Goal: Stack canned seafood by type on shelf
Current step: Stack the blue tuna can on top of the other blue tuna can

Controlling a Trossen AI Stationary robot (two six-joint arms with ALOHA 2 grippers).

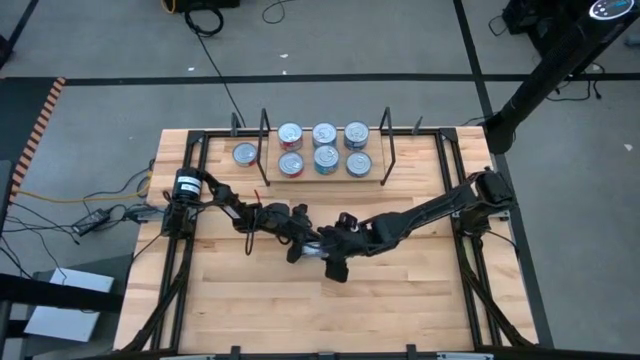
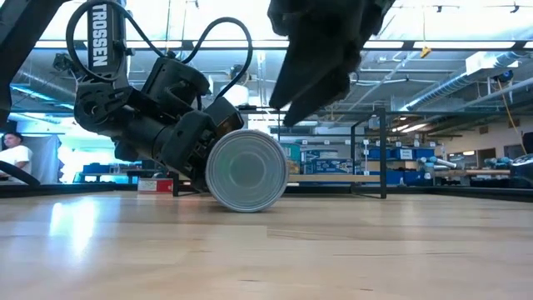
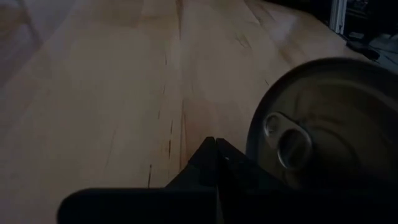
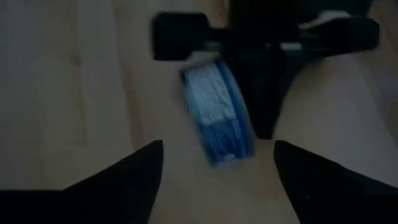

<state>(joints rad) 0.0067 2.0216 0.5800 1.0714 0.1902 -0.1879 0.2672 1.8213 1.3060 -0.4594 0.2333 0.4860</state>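
Robotics lab or workshop — large open industrial hall. Grey floor [image 1: 330,50] marked with black tape lines, loose cables [image 1: 110,205] trailing beside the wooden table [image 1: 400,320]. Low view: exposed ceiling ducts [image 2: 466,79], strip lights, blue storage bins on racks [image 2: 400,158] — a person [image 2: 12,154] seated at far left.

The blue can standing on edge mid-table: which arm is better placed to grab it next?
Probably the right. The right gripper is open, straddling the blue can from above. The left gripper is shut and only rests beside the can's lid, so it would have to back off and open first.
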